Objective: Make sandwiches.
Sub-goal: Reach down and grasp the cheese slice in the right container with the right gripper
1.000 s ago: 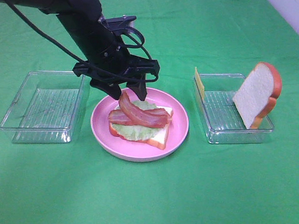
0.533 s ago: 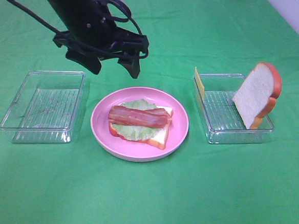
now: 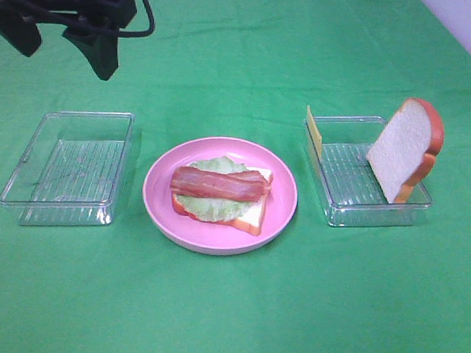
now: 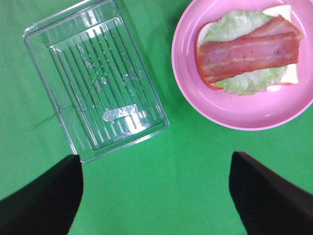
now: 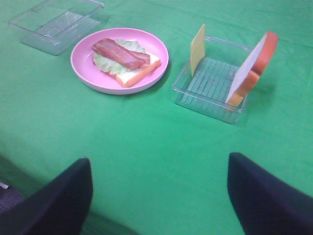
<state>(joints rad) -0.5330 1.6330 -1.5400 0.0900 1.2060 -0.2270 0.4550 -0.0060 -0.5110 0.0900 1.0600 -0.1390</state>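
Observation:
An open sandwich (image 3: 218, 195) lies on a round pink plate (image 3: 282, 197): a bread slice, a lettuce leaf and bacon strips on top. It also shows in the left wrist view (image 4: 249, 51) and the right wrist view (image 5: 124, 58). A second bread slice (image 3: 406, 148) leans upright in the right tray, with a yellow cheese square (image 3: 314, 130) standing at its other end. My left gripper (image 3: 63, 39) is open and empty, high at the back left, above the left tray. My right gripper (image 5: 156, 196) is open and empty, out of the overhead view.
A clear ribbed tray (image 3: 70, 165) with nothing in it sits left of the plate. A second clear tray (image 3: 362, 210) sits right of the plate. Green cloth covers the table. A white wall shows at the far right corner.
My left gripper has let go of the bacon, which now lies flat on the lettuce. The gripper has risen and moved back to the left, away from the plate.

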